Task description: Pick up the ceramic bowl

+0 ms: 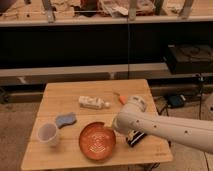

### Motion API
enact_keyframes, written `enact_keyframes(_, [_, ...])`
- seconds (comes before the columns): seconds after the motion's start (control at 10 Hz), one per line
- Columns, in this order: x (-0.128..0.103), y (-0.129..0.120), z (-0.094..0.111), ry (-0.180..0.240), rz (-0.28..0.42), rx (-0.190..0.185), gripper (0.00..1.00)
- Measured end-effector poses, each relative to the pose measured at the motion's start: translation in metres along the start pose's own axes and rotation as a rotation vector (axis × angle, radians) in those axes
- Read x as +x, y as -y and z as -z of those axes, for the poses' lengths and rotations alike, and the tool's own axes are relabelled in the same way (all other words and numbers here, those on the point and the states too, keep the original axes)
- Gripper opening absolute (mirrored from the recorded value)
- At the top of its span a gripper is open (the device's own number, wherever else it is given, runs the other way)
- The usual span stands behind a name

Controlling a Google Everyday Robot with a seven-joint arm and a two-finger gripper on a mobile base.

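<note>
The ceramic bowl (98, 141) is a wide, shallow orange-brown dish with pale ring marks inside. It sits upright near the front edge of the wooden table (60, 95), about the middle. My white arm comes in from the lower right. Its gripper end (119, 125) hangs low at the bowl's right rim, close to it or touching it; I cannot tell which.
A translucent white cup (48, 134) stands front left, with a blue sponge (66, 119) behind it. A white bottle (93, 103) lies mid-table and a small orange item (120, 98) lies to its right. A dark striped packet (135, 139) lies under my arm. Shelving stands behind the table.
</note>
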Motion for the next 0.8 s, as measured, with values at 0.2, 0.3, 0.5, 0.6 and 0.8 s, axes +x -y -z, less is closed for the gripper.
enact_keyframes(0.2, [-0.002,0.000,-0.005,0.005,-0.011,0.005,0.80])
enact_keyframes(0.3, [-0.004,0.001,-0.009,0.009,-0.018,0.010,0.80])
enact_keyframes(0.5, [-0.007,0.002,-0.014,0.014,-0.028,0.016,0.80])
enact_keyframes(0.6, [-0.008,0.003,-0.016,0.018,-0.032,0.018,0.80])
enact_keyframes(0.8, [-0.010,0.003,-0.020,0.021,-0.036,0.021,0.80])
